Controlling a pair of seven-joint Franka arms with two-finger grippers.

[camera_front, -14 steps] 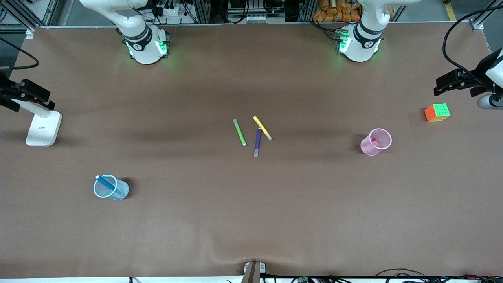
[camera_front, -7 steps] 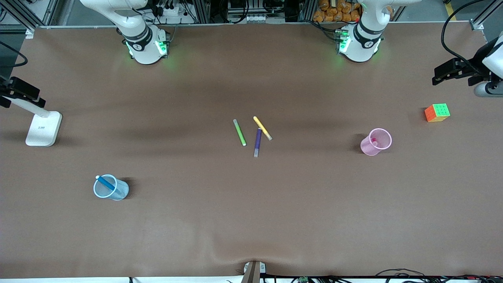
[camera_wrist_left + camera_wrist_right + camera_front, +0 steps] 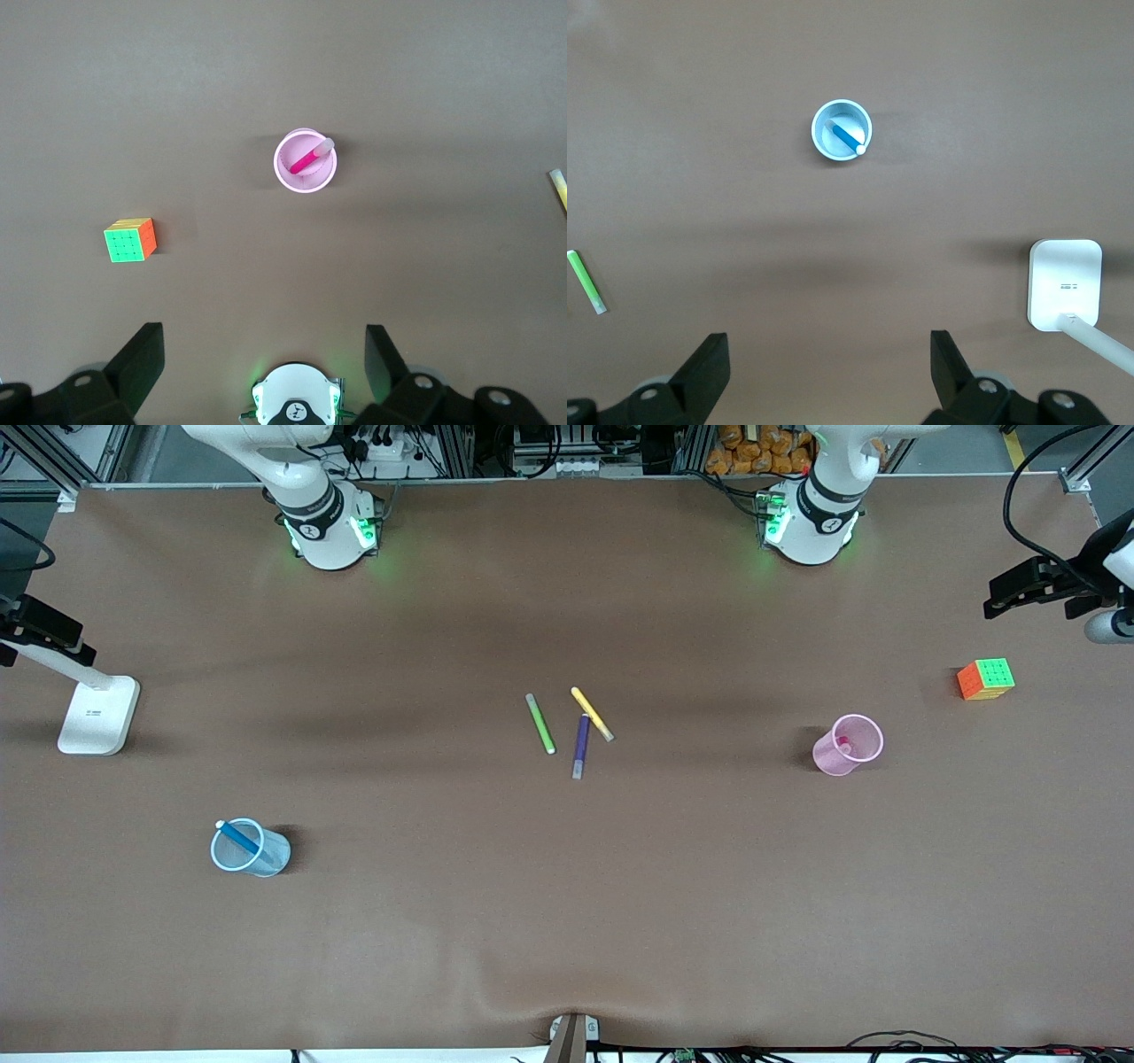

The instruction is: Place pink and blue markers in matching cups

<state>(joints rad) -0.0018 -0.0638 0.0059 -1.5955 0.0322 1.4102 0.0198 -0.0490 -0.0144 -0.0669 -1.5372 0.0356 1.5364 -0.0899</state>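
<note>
The pale pink cup stands toward the left arm's end of the table with the pink marker leaning inside it. They also show in the left wrist view as cup and marker. The pale blue cup stands toward the right arm's end, nearer the front camera, with the blue marker in it. They also show in the right wrist view as cup and marker. My left gripper is open, empty and high over the table. My right gripper is open, empty and high too.
Green, yellow and purple markers lie together mid-table. A colour cube sits near the left arm's end. A white stand sits near the right arm's end.
Both hands have barely moved. The cups and all markers have not moved.
</note>
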